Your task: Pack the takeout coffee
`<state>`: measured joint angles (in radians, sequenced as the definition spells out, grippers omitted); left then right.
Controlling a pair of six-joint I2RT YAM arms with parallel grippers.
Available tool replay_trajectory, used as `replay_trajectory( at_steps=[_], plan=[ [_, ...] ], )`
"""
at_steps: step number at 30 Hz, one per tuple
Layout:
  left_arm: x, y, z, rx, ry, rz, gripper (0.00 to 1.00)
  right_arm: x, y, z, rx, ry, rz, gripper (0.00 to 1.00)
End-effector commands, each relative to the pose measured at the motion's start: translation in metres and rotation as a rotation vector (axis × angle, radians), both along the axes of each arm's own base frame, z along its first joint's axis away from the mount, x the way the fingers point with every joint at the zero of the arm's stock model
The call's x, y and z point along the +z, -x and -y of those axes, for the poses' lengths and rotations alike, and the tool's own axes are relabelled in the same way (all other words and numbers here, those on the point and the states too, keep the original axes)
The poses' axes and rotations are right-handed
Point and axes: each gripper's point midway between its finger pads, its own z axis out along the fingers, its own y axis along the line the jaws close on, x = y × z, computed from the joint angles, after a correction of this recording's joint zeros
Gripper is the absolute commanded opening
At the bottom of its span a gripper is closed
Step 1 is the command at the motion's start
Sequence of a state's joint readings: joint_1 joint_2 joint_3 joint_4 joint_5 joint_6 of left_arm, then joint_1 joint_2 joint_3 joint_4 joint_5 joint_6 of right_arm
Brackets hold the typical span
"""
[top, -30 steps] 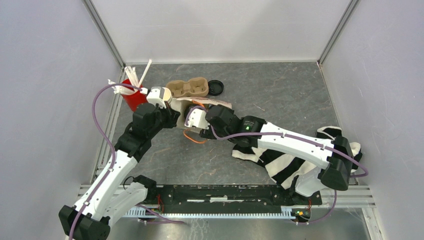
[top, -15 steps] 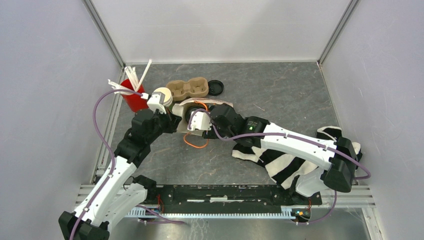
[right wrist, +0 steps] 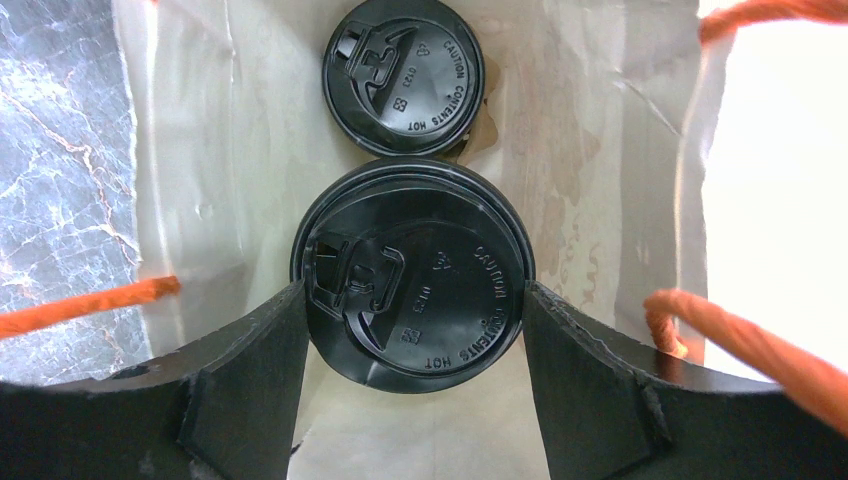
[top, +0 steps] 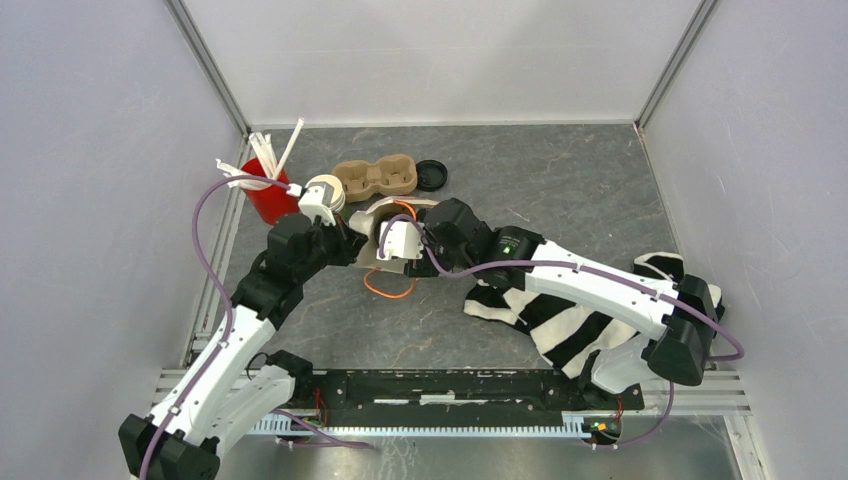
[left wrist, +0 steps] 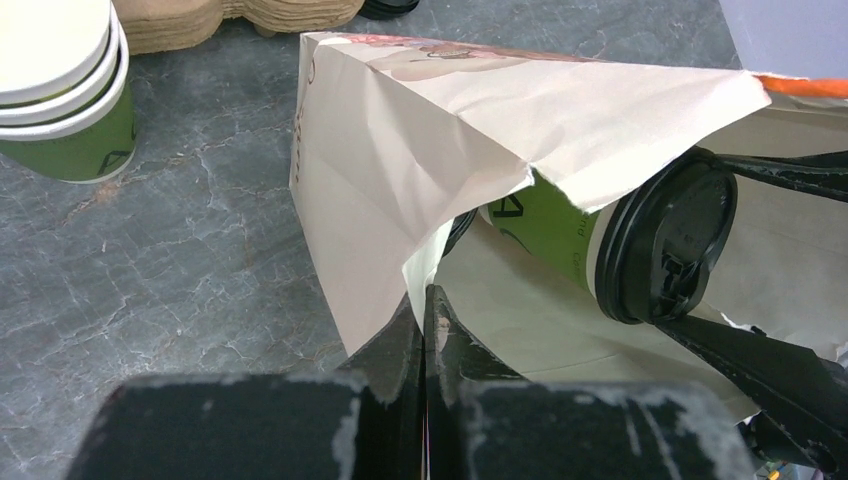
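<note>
While the right gripper (right wrist: 412,305) grasps the front cup (right wrist: 415,270) by its black lid, jaws bearing on the rim at nine and three o'clock, that cup is held tilted in the mouth of the paper bag (left wrist: 420,130). The rear cup (right wrist: 405,75), also lidded, sits deeper in the bag at twelve o'clock of the front one, close against it. The left gripper (left wrist: 425,320) is clenched on the edge of the bag's mouth, holding it open.

Hazards noted:

1. The hold appears to be on the lid, not the cup wall (how much wall is caught cannot be seen). A push inward could pop the lid off.
2. Driving the front cup toward twelve o'clock would ram the rear cup and could shift it or loosen its lid.
3. The front cup is tilted. If filled, which cannot be told, it may leak at the sip hole.
4. The left pinch is on thin paper. A tear or slip would drop the mouth onto the right fingers.
5. An orange handle (right wrist: 740,350) at four o'clock lies beside one finger and could snag on withdrawal, dragging the bag away from the spare stack of cups (left wrist: 60,100).
</note>
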<state>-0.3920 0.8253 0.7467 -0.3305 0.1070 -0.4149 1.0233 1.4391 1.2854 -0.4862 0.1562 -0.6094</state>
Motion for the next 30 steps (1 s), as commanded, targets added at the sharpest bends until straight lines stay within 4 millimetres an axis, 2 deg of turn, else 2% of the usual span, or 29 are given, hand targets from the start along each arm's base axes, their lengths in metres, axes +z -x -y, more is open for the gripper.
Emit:
replay_trajectory(
  at_steps=[1,6,15,24,30],
  plan=[
    [0.023,-0.001,-0.001,0.012,0.02,0.021,0.02,0.02,0.003,0.002,0.047,-0.103,0.024,0.52],
    [0.024,0.005,-0.003,0.006,0.029,0.038,0.02,0.012,-0.009,0.006,0.034,-0.042,0.083,0.48],
    [0.021,0.014,0.0,-0.029,0.04,0.065,0.02,0.007,-0.028,0.02,-0.02,0.11,0.142,0.5],
    [0.001,0.012,-0.009,-0.002,0.01,0.115,0.02,-0.007,-0.023,0.005,0.02,0.092,0.086,0.51],
    [-0.003,0.012,-0.005,-0.033,-0.009,0.105,0.02,-0.006,-0.028,0.007,-0.011,0.1,0.106,0.51]
  ],
)
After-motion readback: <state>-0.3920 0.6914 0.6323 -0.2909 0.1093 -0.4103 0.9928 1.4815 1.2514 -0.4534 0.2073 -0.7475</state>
